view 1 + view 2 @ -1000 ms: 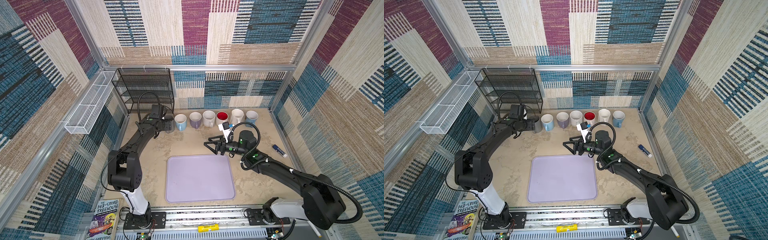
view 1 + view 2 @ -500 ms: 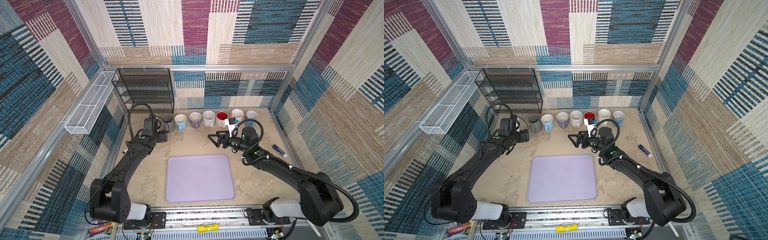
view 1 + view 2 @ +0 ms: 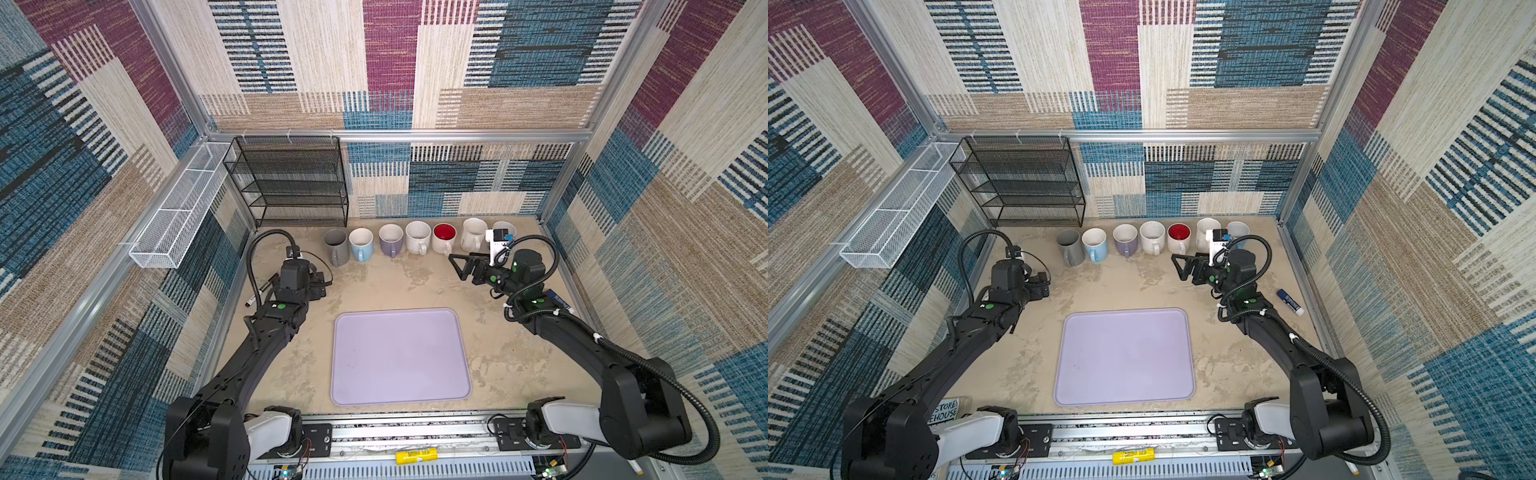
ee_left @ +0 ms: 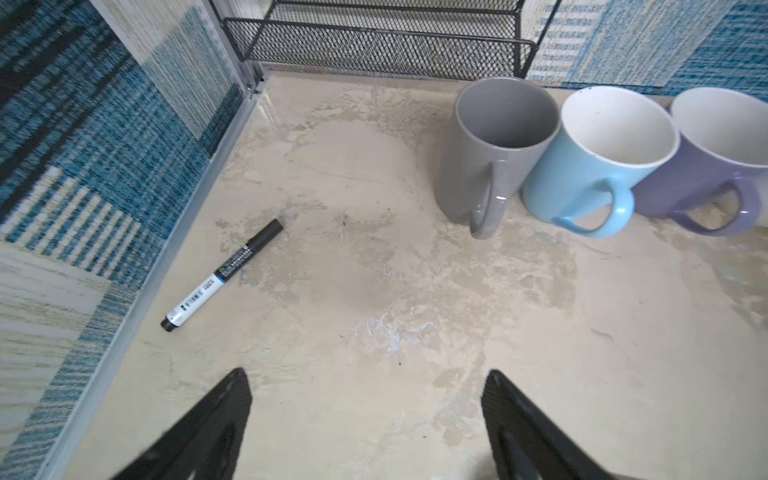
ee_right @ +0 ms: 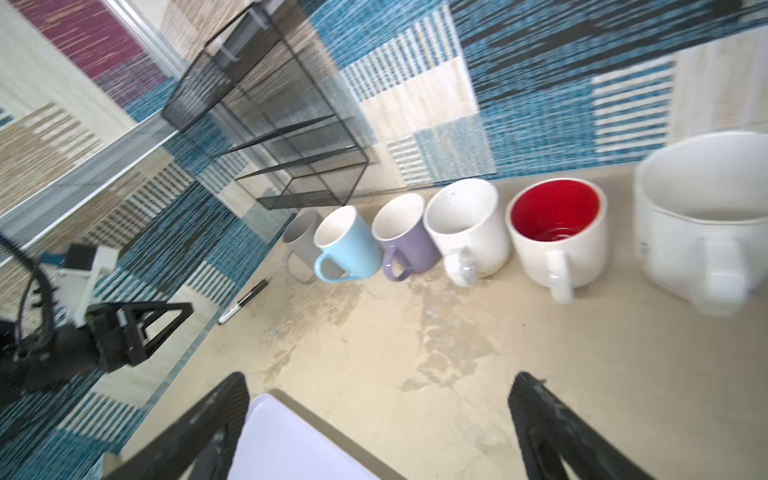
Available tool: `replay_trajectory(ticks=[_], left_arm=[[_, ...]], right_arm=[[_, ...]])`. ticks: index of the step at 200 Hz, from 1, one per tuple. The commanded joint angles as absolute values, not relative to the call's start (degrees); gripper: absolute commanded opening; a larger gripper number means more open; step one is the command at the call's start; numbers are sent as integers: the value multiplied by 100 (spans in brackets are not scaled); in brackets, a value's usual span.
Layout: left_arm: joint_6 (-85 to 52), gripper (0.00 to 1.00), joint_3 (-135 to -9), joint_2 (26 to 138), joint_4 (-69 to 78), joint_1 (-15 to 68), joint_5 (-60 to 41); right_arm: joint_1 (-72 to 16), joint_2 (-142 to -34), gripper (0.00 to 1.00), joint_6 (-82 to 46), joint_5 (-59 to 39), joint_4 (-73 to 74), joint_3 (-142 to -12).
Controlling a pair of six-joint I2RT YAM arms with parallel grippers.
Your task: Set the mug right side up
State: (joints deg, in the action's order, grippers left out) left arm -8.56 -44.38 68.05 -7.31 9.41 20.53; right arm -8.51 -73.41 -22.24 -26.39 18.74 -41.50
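A grey mug stands upright, mouth up, at the left end of a row of mugs along the back wall. It is also in the left wrist view, handle towards the camera, touching a light blue mug. My left gripper is open and empty, a short way in front and to the left of the grey mug. My right gripper is open and empty, just in front of the red-lined mug.
The other mugs in the row are purple, white, tall white and pale blue, all upright. A lilac tray lies mid-table. There is a black marker by the left wall, a mesh rack at back left and a blue pen at the right.
My left gripper has drawn back from the grey mug towards the front left, leaving it standing upright. The right gripper has opened wider and moved right and towards the back.
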Motion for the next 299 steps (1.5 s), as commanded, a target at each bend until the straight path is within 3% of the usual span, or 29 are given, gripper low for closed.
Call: replay_trajectory(ticks=[1, 77, 89, 111, 139, 188, 264, 299], left_arm=[[-457, 90, -4119, 6704, 151, 899, 2391], [-264, 93, -3506, 7444, 1464, 377, 1902], [-270, 100, -3377, 7551, 1771, 331, 1817], [-255, 99, -3253, 7740, 2117, 256, 1800], [-167, 100, -3192, 7873, 2399, 170, 1718], [-172, 99, -3102, 8201, 2935, -103, 763], [-148, 99, -2234, 8810, 5064, -449, -499], [-343, 99, -1966, 8747, 5458, -510, -188]], right_arm=[[-449, -7244, 100, -2118, -2411, 1793, -4105], [889, -7190, 100, -2154, -2524, 2010, -3981], [905, -7105, 100, -2058, -2180, 2118, -3873], [963, -7018, 100, -1784, -1833, 2171, -3782], [1201, -7100, 100, -1725, -2333, 2474, -3665], [1230, -7329, 100, -1320, -2219, 3065, -3551], [1230, -7708, 100, -527, -2210, 4481, -2567], [1230, -8220, 100, -538, -2160, 5181, -2274]])
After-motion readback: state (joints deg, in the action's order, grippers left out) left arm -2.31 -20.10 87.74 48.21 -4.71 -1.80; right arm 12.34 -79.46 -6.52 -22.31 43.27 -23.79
